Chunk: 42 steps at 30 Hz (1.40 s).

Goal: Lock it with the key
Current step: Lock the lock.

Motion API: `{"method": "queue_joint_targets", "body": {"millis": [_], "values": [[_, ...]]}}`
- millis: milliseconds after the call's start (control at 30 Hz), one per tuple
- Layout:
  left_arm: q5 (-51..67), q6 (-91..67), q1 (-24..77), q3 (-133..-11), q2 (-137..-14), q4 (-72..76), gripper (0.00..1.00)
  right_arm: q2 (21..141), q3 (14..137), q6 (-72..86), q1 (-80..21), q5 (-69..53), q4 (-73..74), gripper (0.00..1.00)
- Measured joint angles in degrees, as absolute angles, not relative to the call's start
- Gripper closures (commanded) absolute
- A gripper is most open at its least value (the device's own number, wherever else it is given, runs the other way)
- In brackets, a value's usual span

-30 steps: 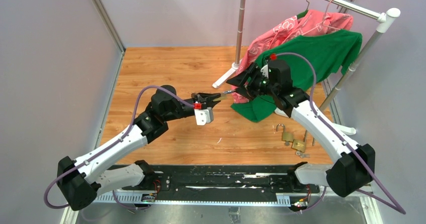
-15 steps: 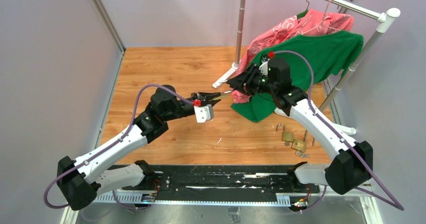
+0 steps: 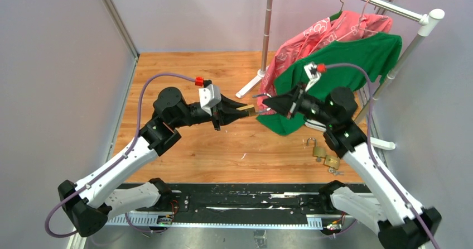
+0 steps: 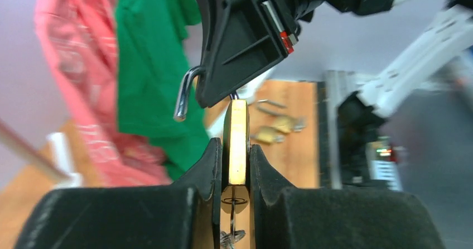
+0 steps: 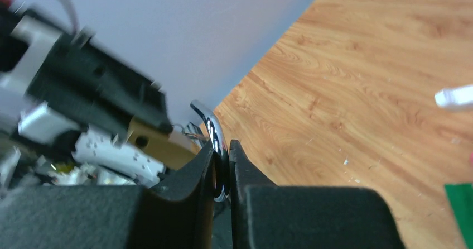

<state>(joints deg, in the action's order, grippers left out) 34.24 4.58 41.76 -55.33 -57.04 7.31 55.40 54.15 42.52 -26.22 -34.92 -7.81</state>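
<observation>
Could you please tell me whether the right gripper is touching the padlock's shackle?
Touching. The right wrist view shows the silver shackle pinched between both fingers of the right gripper, with no gap on either side.

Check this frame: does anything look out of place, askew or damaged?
Nothing looks damaged or spilled. The green shirt hangs crooked on the rack, its lower end sagging to the table. Two spare padlocks lie loose by the right arm, and small white specks dot the wood.
</observation>
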Motion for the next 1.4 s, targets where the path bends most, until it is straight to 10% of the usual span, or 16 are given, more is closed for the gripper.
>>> {"method": "queue_joint_targets", "body": {"millis": [400, 1400], "values": [[46.19, -18.09, 39.77, -57.54, -60.05, 9.69, 1.00, 41.54, 44.77, 26.50, -26.46, -46.11, -17.67, 1.00], [60.90, -0.01, 40.84, -61.73, -64.64, 4.21, 1.00, 35.24, 48.95, 2.55, -27.31, -57.49, 1.56, 1.00]]}}
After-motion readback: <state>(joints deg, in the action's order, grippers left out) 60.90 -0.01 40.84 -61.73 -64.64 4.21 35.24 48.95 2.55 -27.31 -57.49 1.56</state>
